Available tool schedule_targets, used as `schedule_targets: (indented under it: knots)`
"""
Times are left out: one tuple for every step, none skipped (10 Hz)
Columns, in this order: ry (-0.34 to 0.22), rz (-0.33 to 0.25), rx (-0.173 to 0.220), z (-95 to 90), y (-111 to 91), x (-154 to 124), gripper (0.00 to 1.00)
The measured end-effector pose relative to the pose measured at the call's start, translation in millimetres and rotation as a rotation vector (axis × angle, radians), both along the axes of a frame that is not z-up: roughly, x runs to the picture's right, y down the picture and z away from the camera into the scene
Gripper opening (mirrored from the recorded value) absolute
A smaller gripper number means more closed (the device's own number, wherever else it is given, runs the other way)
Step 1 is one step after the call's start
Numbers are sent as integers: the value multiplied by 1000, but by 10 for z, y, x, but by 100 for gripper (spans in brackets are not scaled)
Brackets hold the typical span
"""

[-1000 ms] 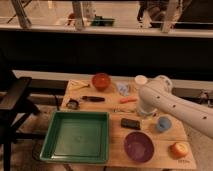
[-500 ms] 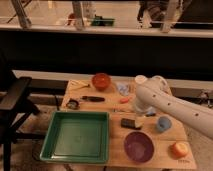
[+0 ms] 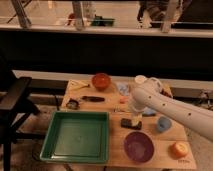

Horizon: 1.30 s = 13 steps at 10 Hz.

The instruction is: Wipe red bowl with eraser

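Note:
The red bowl (image 3: 101, 80) stands at the back of the wooden table (image 3: 115, 155), left of centre. The eraser (image 3: 129, 123) is a small black block lying near the table's middle, just behind the purple bowl. My white arm comes in from the right, and its gripper (image 3: 133, 115) hangs directly over the eraser, very close to it or touching it. The gripper is well away from the red bowl, to the bowl's front right.
A green tray (image 3: 55, 145) fills the front left. A purple bowl (image 3: 138, 146), a blue cup (image 3: 163, 124) and an orange object (image 3: 179, 149) sit at the front right. A dark-handled tool (image 3: 93, 99), a light blue sponge (image 3: 122, 88) and small items lie behind.
My arm has swung left and lowered, bringing the gripper from the right of the eraser to just over it. The objects on the table have not moved.

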<state>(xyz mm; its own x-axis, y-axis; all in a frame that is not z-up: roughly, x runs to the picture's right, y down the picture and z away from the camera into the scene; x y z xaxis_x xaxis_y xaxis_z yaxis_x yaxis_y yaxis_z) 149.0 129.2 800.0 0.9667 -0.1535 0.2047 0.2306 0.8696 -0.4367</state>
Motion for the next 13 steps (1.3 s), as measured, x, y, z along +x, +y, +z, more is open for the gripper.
schedule_targets:
  knots:
    - [0, 1, -3, 54, 21, -8, 80]
    - [5, -1, -8, 170, 58, -3, 80]
    - [7, 0, -13, 228, 92, -3, 80]
    - [10, 0, -18, 290, 113, -5, 80]
    - [14, 0, -22, 342, 127, -5, 80]
    - [20, -2, -31, 382, 152, 4, 80]
    - [25, -1, -37, 413, 171, 14, 80]
    - [29, 1, -42, 438, 191, 24, 80]
    - [35, 3, -47, 457, 211, 44, 80]
    - [43, 4, -55, 461, 241, 75, 80]
    - [47, 7, -57, 462, 264, 100, 80]
    - [53, 11, -59, 458, 289, 141, 80]
    - [57, 13, -60, 458, 308, 169, 80]
